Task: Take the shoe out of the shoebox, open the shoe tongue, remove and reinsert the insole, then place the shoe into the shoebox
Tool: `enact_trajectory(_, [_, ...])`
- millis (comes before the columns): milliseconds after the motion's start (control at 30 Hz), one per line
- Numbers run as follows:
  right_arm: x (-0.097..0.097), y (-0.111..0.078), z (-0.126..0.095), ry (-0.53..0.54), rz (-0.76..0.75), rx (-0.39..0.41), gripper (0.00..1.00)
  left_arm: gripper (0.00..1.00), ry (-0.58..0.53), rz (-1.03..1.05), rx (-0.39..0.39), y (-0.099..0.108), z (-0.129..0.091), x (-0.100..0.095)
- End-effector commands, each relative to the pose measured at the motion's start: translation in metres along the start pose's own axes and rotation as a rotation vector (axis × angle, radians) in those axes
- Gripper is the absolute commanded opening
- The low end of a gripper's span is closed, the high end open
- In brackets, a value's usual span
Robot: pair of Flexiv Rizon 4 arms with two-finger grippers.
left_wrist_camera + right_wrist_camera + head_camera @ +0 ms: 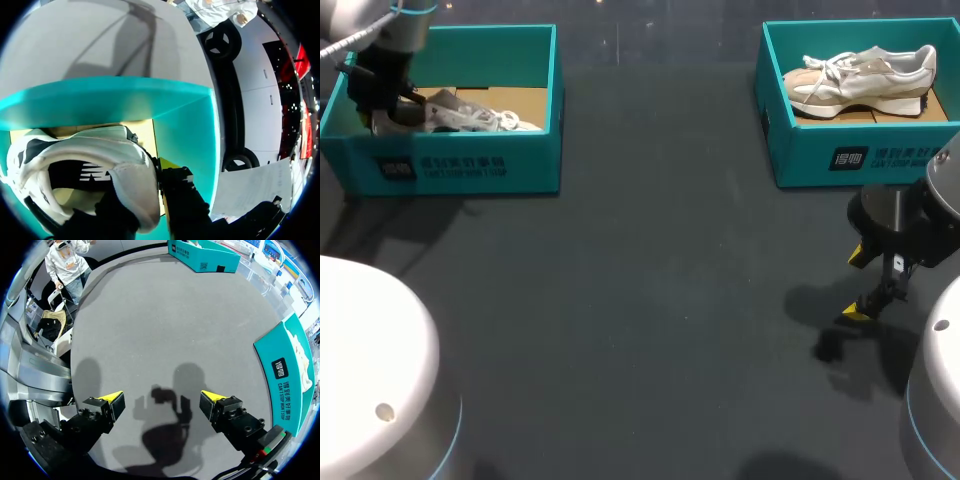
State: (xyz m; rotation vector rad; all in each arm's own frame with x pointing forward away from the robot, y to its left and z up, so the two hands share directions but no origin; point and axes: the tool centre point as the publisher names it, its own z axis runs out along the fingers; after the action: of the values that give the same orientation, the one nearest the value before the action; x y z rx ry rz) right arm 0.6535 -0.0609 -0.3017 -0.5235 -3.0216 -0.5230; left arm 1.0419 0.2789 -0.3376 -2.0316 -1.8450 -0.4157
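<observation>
A white and grey shoe (pixel 470 118) lies in the left teal shoebox (pixel 470 165). My left gripper (pixel 382 108) is down inside that box at the shoe's heel. In the left wrist view the padded heel wall of the shoe (pixel 100 160) sits between the fingers, one yellow-tipped finger (pixel 169 166) outside and the dark one inside the opening, so the left gripper (pixel 142 187) is shut on it. My right gripper (pixel 865 285) hangs open over bare table in front of the right box, and nothing lies between the fingers of the right gripper (pixel 162 400).
A second teal shoebox (pixel 850 155) at the back right holds a white and beige shoe (pixel 865 78). The same box (pixel 285 370) stands beside my right gripper. The dark table (pixel 650 300) stretches between the two boxes.
</observation>
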Motion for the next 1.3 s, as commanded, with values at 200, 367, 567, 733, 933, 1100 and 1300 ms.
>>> enact_trajectory(200, [0.002, -0.001, 0.000, -0.003, 0.000, -0.001, 1.00, 0.00, 0.015, -0.005, -0.013, 0.002, 0.013, -0.006])
enact_trajectory(367, [0.002, -0.001, 0.000, -0.003, 0.000, -0.001, 1.00, 0.00, 0.016, -0.026, -0.017, 0.005, 0.019, -0.007])
enact_trajectory(567, [0.002, -0.001, 0.000, -0.003, 0.000, -0.001, 1.00, 0.19, 0.025, -0.041, -0.021, 0.005, 0.025, -0.007])
enact_trajectory(733, [0.002, -0.001, 0.000, -0.003, 0.000, -0.001, 1.00, 0.32, 0.021, -0.047, -0.019, 0.004, 0.026, -0.004])
enact_trajectory(933, [0.002, -0.001, 0.000, -0.003, 0.000, -0.001, 1.00, 0.44, 0.008, -0.058, -0.021, 0.005, 0.022, 0.000])
enact_trajectory(1100, [0.002, -0.001, 0.000, -0.003, 0.000, -0.001, 1.00, 0.49, -0.010, -0.065, -0.022, 0.007, 0.015, 0.004])
enact_trajectory(1300, [0.002, -0.001, 0.000, -0.003, 0.000, -0.001, 1.00, 0.97, -0.047, -0.063, -0.030, 0.005, 0.001, 0.005])
